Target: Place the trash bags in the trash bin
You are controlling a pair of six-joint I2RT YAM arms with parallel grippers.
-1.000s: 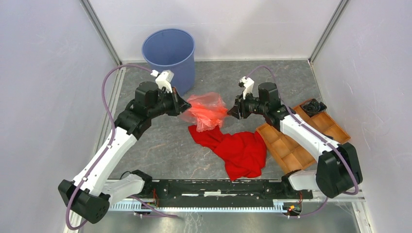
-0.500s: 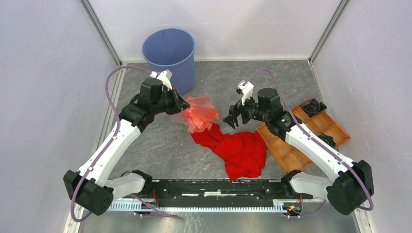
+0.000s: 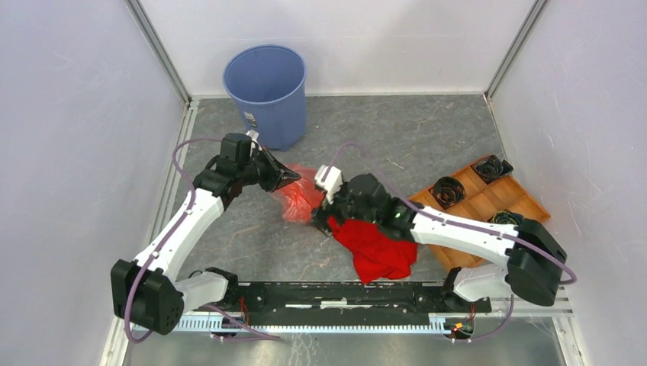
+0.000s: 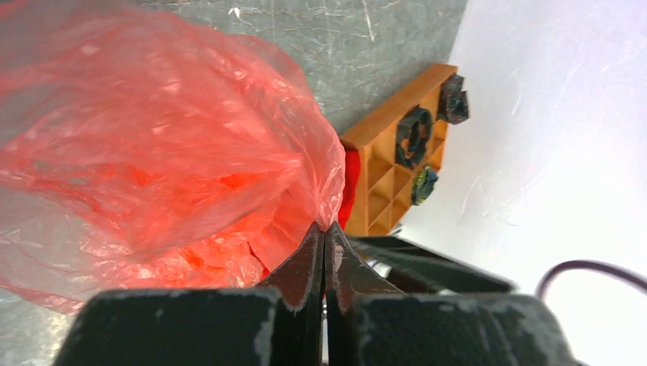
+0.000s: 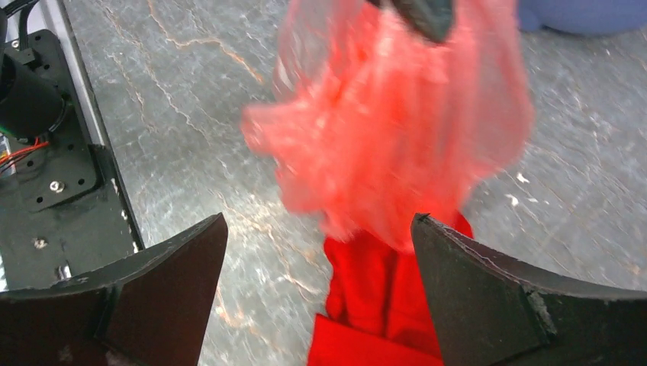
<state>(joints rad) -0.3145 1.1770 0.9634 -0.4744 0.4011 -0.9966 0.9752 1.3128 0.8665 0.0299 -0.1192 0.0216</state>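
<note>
Centre-left of the top view: thin translucent red-orange plastic film bag [image 3: 299,192] is hanging crumpled, just beside the opaque red cloth [image 3: 379,241]. The left gripper [image 4: 324,233] is pinching a fold of film, jaws tight together. The right gripper [image 5: 318,223] is gaping wide, holding nothing, facing the bag. The film is looking feather-light, limp, slippery and tear-prone, so gathered folds likely give surer purchase. The round blue plastic bin [image 3: 276,114] is standing upper left, apart.

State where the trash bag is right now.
In the top view the trash bag is left of centre, pinched by the left gripper, between the trash bin and the red cloth.
</note>
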